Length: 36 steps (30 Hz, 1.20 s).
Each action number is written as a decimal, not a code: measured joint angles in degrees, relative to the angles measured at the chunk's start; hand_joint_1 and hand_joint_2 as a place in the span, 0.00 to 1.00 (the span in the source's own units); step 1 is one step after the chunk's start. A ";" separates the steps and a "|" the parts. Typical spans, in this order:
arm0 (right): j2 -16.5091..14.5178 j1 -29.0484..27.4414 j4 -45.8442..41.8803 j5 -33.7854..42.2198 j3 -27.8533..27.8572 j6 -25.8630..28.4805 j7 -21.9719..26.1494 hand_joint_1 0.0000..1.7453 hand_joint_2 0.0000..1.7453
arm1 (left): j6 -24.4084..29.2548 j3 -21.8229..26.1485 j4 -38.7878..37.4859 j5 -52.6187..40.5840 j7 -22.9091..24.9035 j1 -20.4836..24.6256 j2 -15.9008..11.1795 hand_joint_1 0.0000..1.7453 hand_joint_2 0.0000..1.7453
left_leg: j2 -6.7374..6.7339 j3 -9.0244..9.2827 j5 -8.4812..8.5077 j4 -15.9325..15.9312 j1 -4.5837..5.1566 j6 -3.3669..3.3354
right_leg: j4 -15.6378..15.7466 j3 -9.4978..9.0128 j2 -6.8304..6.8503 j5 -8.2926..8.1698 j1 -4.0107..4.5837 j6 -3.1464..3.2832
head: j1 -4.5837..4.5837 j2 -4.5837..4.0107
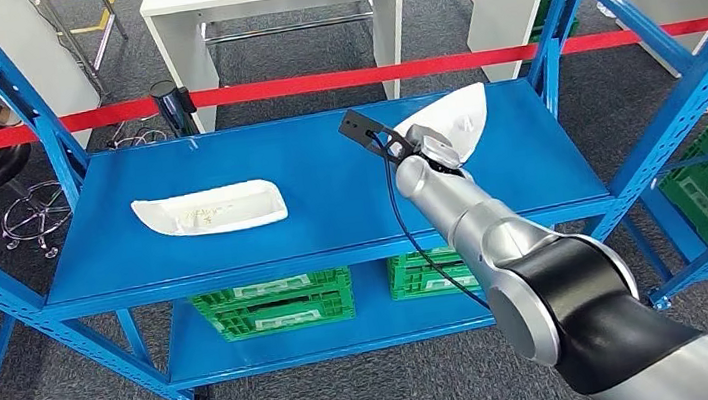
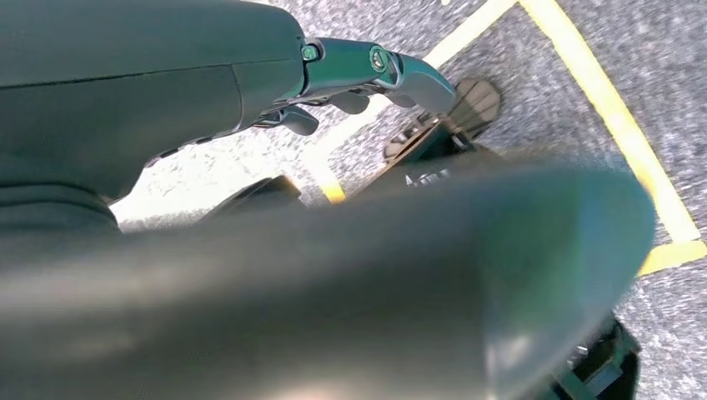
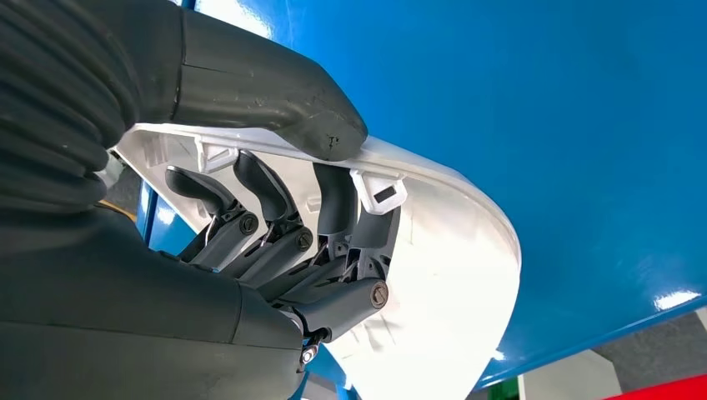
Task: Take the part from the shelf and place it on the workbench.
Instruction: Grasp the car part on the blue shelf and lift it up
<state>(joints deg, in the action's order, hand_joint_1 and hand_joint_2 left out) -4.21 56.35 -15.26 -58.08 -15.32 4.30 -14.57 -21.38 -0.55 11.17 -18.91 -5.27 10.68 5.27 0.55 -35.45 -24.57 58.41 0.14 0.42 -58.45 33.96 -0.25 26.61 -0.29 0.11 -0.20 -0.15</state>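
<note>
On the blue shelf, far-right corner: we see the right hand clamped on the white part, thumb over its rim, fingers curled inside the shell. The part sits tilted, edge up off the deck. Risk, in our judgement: thin rim grip may let it pivot or slip, or clip the upright just beyond the hand. A second white part lies well apart. Left hand hangs w/ fingers loose, holding nothing.

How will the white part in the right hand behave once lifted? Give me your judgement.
The white part looks like a thin moulded shell, so probably light and fairly stiff. Its glossy curved surface could slip. The right hand grips it at one edge, thumb outside and fingers inside, so the free end may swing or tilt.
</note>
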 joint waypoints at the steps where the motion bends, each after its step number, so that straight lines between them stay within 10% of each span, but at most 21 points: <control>1: -0.01 -0.01 0.00 0.00 0.00 -0.02 -0.03 1.00 1.00 | 0.00 0.00 0.01 -0.09 -0.75 0.00 0.00 0.00 1.00 | 0.00 0.00 0.00 0.00 0.00 0.00 | 0.00 0.00 0.00 0.00 0.00 0.00 | -0.01 0.00; 36: -0.01 -0.02 0.00 0.97 0.01 0.60 0.15 1.00 1.00 | 0.00 0.92 0.02 -0.61 -3.02 0.03 0.02 0.00 1.00 | 0.00 0.00 0.00 0.00 0.00 0.00 | 0.00 0.00 0.00 0.00 0.00 0.00 | 0.00 0.00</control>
<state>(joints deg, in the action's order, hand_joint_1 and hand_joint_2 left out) -4.22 56.33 -15.26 -57.11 -15.31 4.90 -14.41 -21.38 0.38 11.19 -19.52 -8.29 10.72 5.29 0.55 -35.45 -24.57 58.41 0.15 0.42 -58.45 33.96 -0.25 26.61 -0.29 0.11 -0.20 -0.15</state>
